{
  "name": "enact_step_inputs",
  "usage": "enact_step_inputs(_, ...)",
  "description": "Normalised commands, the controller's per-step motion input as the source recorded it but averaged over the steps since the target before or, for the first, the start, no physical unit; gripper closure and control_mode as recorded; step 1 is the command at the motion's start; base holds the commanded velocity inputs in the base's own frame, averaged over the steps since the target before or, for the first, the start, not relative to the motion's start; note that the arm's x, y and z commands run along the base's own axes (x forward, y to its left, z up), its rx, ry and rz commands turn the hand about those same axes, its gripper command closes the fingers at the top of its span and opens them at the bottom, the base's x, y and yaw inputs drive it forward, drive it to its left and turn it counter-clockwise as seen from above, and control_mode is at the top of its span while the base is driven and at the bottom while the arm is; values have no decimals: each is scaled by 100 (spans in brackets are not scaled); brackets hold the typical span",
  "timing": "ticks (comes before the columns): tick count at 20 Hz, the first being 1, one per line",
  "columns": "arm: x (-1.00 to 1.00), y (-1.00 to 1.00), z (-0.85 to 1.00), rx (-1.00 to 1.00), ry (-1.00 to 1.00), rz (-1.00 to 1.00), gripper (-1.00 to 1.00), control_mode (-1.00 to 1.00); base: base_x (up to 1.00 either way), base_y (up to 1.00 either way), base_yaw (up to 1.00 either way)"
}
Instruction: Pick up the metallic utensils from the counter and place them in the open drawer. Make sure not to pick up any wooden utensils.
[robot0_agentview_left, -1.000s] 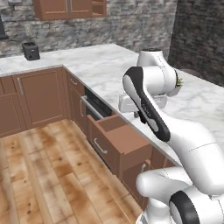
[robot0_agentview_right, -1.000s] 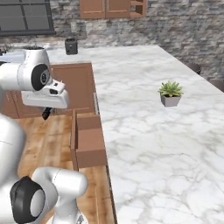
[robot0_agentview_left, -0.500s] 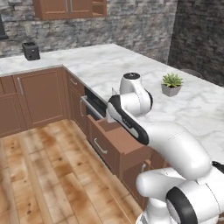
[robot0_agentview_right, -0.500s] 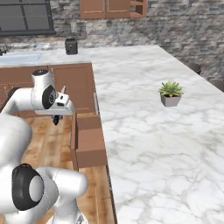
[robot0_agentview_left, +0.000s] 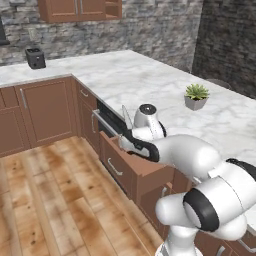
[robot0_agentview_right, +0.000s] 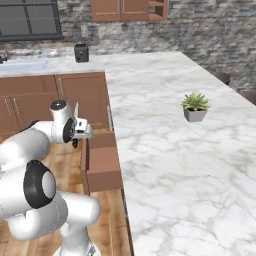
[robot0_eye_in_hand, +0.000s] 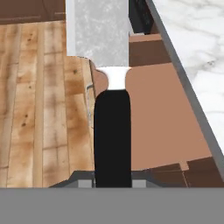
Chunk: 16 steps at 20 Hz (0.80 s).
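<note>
1. Knife (robot0_eye_in_hand: 105, 48) was held by its black handle between the jaws of the gripper (robot0_eye_in_hand: 113, 181), blade pointing away from the hand. In the hand view it hung over the front edge of the open drawer (robot0_eye_in_hand: 162, 113), with plank floor (robot0_eye_in_hand: 39, 100) to one side.
2. Left base view showed the pale blade (robot0_agentview_left: 127, 116) standing up beside the wrist, over the open drawer's far end. Right base view showed the same blade (robot0_agentview_right: 76, 109) just outside the drawer front.
3. Gripper was clamped on the handle, jaws narrow; the grip looked centred across the handle's width.
4. Handling, as judged: light, rigid, no flex expected. Smooth rounded handle could twist or slip in the fingers if swung fast. The handle seemed the right place to hold it, since the flat, thin blade offers little purchase.
5. Materials: blade matt grey, broad and tapering to a pointed tip, with a white collar where it met the glossy black handle.
6. Drawer was reddish-brown wood, shallow, flat-bottomed, with a slim silver bar handle (robot0_agentview_left: 114, 167) on its front.
7. Counter (robot0_agentview_right: 170, 125) was white marble with grey veining, hard and slick. A small potted plant (robot0_agentview_right: 194, 106) stood on it, well apart from the drawer.
8. Judged stage: carry nearly done, release into the drawer not yet made.
</note>
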Motion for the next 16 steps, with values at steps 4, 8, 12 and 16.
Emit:
enact_step_inputs(4,79,-1,-20,2,0,22,100,-100,0,0,0)
enact_step_inputs(8,46,0,-7,0,17,26,100,-100,0,0,0)
enact_step_inputs(12,15,0,0,-1,38,17,100,-100,0,0,0)
enact_step_inputs(16,8,0,4,-8,48,5,100,-100,0,0,0)
